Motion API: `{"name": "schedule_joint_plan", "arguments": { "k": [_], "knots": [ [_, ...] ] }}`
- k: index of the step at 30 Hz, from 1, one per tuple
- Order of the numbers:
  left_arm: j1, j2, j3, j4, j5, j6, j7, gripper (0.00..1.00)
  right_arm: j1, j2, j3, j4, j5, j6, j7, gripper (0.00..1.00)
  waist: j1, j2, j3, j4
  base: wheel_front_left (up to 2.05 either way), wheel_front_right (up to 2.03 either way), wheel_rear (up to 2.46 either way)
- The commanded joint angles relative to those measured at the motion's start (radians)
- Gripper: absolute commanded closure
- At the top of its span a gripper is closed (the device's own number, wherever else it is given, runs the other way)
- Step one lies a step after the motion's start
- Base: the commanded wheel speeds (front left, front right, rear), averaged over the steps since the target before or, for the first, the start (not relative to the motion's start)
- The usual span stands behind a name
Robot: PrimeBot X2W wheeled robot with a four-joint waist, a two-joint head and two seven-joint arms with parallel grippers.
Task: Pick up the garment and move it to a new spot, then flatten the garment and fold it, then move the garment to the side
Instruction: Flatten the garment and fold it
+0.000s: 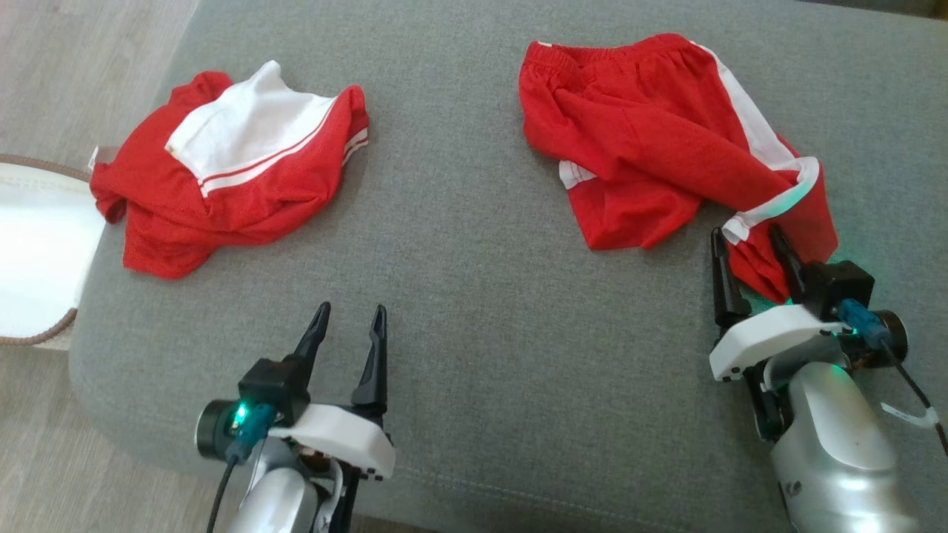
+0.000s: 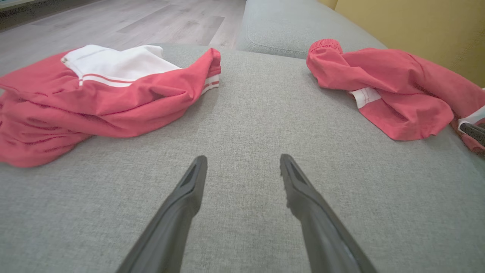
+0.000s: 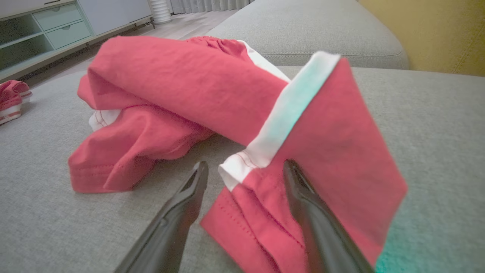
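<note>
A crumpled red garment [image 1: 652,141] with white side stripes lies at the right of the grey cushion [image 1: 459,296]. My right gripper [image 1: 745,235] stands open at its near corner. In the right wrist view the white-banded hem [image 3: 280,113] rises between that gripper's [image 3: 246,167] spread fingers, and one finger [image 3: 303,197] lies over the red cloth. A second red and white garment [image 1: 229,170], loosely folded, lies at the left. My left gripper [image 1: 352,307] hovers open over bare cushion near the front, apart from both garments [image 2: 94,98] [image 2: 394,94], with nothing between its [image 2: 243,159] fingers.
A white basket with a brown rim [image 1: 33,244] stands off the cushion's left edge, over pale wood floor [image 1: 67,52]. Another grey cushion [image 2: 295,30] lies beyond, against a yellow sofa back. A low cabinet [image 3: 45,26] stands far off.
</note>
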Motion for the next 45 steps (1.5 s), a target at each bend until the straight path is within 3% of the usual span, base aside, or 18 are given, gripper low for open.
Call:
{"name": "schedule_joint_plan", "arguments": {
  "k": [1, 3, 4, 6, 7, 17, 27, 32, 34, 35, 36, 40, 45],
  "knots": [
    [-0.037, 0.003, 0.022, -0.027, -0.007, -0.001, -0.005, 0.0, -0.026, 0.006, 0.019, -0.021, -0.007, 0.007, -0.004, 0.0, 0.0, 0.0, 0.004, 0.0, 0.0, 0.0, 0.0],
    [-0.044, 0.003, 0.011, -0.027, -0.01, 0.001, -0.005, 0.0, -0.031, 0.006, 0.011, -0.016, -0.015, 0.007, -0.004, 0.0, 0.0, 0.0, 0.01, 0.001, 0.0, 0.0, 0.0],
    [-0.046, 0.003, 0.008, -0.027, -0.011, 0.001, -0.005, 0.0, -0.033, 0.006, 0.008, -0.015, -0.016, 0.007, -0.004, 0.28, 0.0, 0.0, 0.012, 0.001, 0.0, 0.0, 0.0],
    [-0.047, 0.003, 0.003, -0.025, -0.012, 0.001, -0.005, 0.0, -0.036, 0.006, -0.002, -0.015, -0.017, 0.007, -0.004, 0.95, 0.0, 0.0, 0.013, 0.0, 0.0, 0.0, 0.0],
    [-0.047, 0.003, 0.003, -0.023, -0.012, 0.001, -0.005, 0.0, -0.037, 0.006, -0.006, -0.018, -0.018, 0.007, -0.004, 1.0, 0.0, 0.0, 0.013, -0.001, 0.0, 0.0, 0.0],
    [-0.026, 0.003, 0.021, -0.005, -0.01, -0.002, -0.005, 0.0, -0.01, 0.006, 0.019, -0.161, 0.008, 0.007, -0.004, 1.0, 0.0, 0.0, -0.043, -0.028, 0.0, 0.0, 0.0],
    [0.045, 0.003, 0.072, 0.005, 0.005, -0.017, -0.005, 0.0, 0.104, 0.006, 0.041, -0.398, 0.027, 0.007, -0.004, 1.0, 0.0, 0.0, -0.176, -0.137, 0.0, 0.0, 0.0],
    [0.068, 0.003, 0.077, 0.001, -0.002, -0.015, -0.005, 0.0, 0.189, 0.006, 0.025, -0.42, -0.009, 0.007, -0.004, 0.98, 0.0, 0.0, -0.213, -0.18, 0.0, 0.0, 0.0],
    [0.074, 0.003, 0.075, -0.003, -0.006, -0.013, -0.005, 0.0, 0.218, 0.006, 0.003, -0.396, -0.035, 0.007, -0.004, 0.71, 0.0, 0.0, -0.217, -0.192, 0.0, 0.0, 0.0],
    [0.075, 0.003, 0.074, -0.005, -0.008, -0.012, -0.005, 0.0, 0.23, 0.006, -0.017, -0.377, -0.049, 0.007, -0.004, 0.47, 0.0, 0.0, -0.217, -0.197, 0.0, 0.0, 0.0],
    [0.075, 0.003, 0.073, -0.005, -0.009, -0.011, -0.005, 0.0, 0.239, 0.006, -0.04, -0.354, -0.067, 0.007, -0.004, 0.0, 0.0, 0.0, -0.214, -0.202, 0.0, 0.0, 0.0],
    [0.053, 0.003, 0.066, -0.006, -0.012, -0.009, -0.005, 0.0, 0.233, 0.006, -0.115, -0.315, -0.098, 0.007, -0.004, 0.0, 0.0, 0.0, -0.184, -0.216, 0.0, 0.0, 0.0],
    [-0.035, 0.003, 0.049, 0.002, -0.005, -0.019, -0.005, 0.0, 0.195, 0.006, -0.12, -0.333, -0.066, 0.007, -0.004, 0.0, 0.0, 0.0, -0.123, -0.243, 0.0, 0.0, 0.0]
  ]
}}
